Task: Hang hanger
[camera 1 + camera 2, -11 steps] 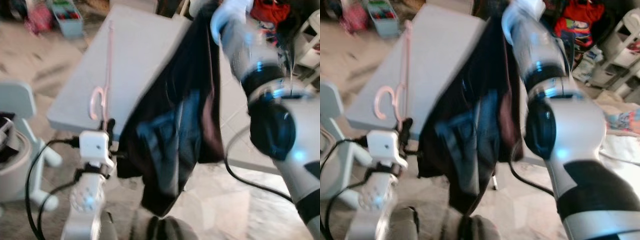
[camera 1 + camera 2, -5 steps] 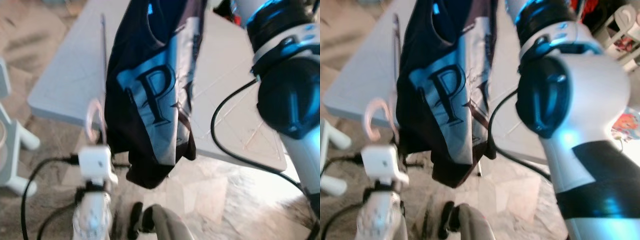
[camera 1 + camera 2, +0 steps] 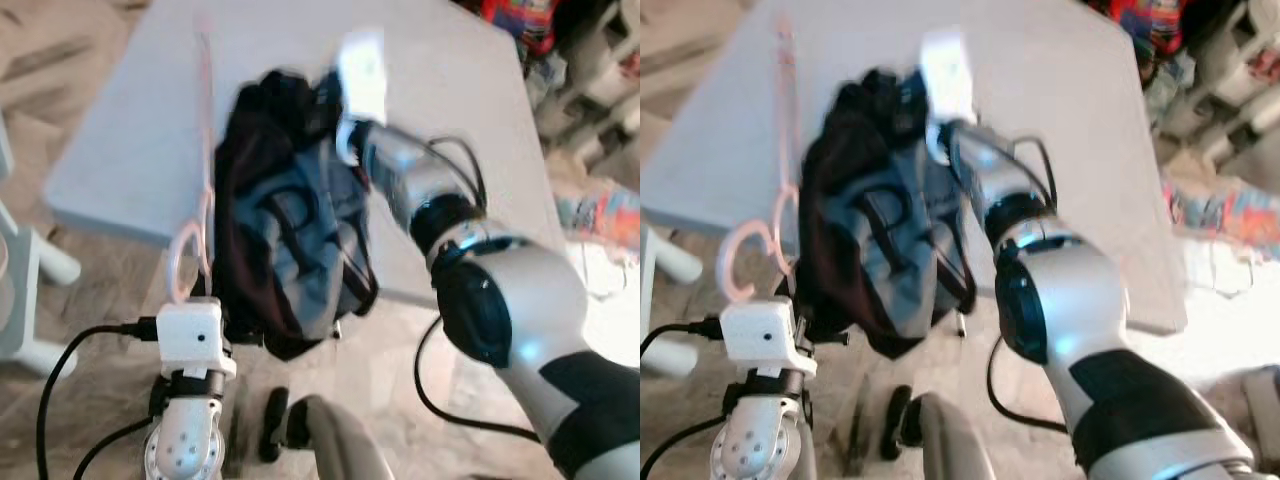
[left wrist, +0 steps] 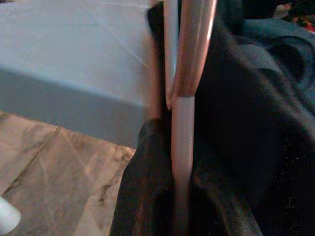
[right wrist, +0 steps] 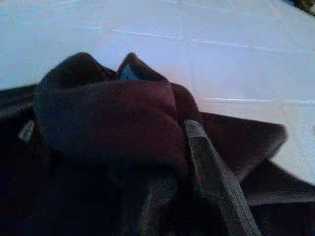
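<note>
Right wrist view: shirt (image 5: 103,142) hiding jaws.

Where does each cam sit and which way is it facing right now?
Head stereo pair: looks down at the grey table, dark shirt and pink hanger; both silver arms show.
Left wrist: looks along the left pincer at hanger and shirt by the table edge.
Right wrist: looks along the right pincer into bunched shirt on the table.
Shared by all views: shirt, table.
</note>
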